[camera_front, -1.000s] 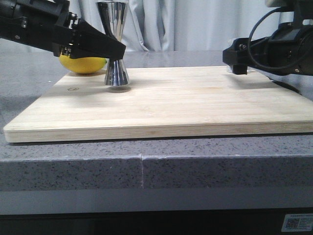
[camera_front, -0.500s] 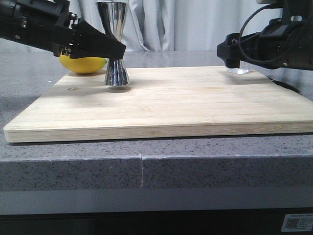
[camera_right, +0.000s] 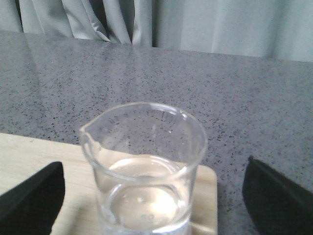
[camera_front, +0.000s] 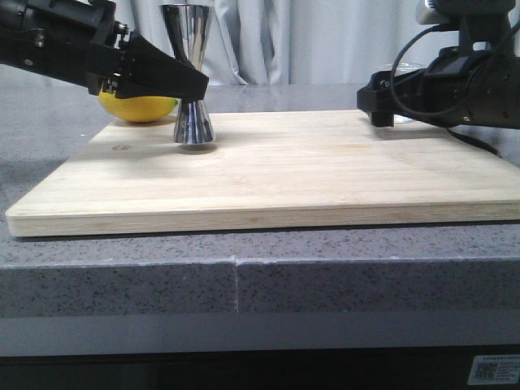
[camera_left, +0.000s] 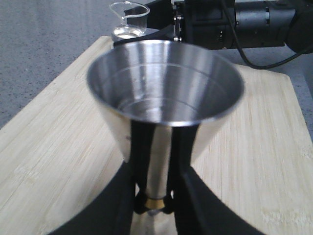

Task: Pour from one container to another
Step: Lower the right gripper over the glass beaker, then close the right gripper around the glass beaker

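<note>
Beaker (camera_right: pixel 144 166) stands upright on the far right corner of the wooden board (camera_front: pixel 309 171), with clear liquid in its bottom part. It sits directly in front of the right pincer (camera_right: pixel 146 196), between the two black fingers (camera_right: pixel 32 196), which are wide apart and do not touch the glass. Its pour lip points to the side, across the line of approach. So the right arm is clearly the nearer one to it, and I judge that the next move is a short advance and a closing around the glass wall.

Near the far left corner of the board the steel jigger (camera_front: pixel 189 73) stands upright on its lower cone. The left pincer (camera_left: pixel 154 205) is closed on its narrow waist at the gold band and holds it steady, the open cup facing up. The jigger and the beaker are well apart, at opposite sides of the board.

A lemon (camera_front: pixel 138 106) lies behind the left arm, on the board. The board rests on a grey speckled table (camera_front: pixel 244 284), and pale curtains (camera_right: pixel 195 24) hang behind.
</note>
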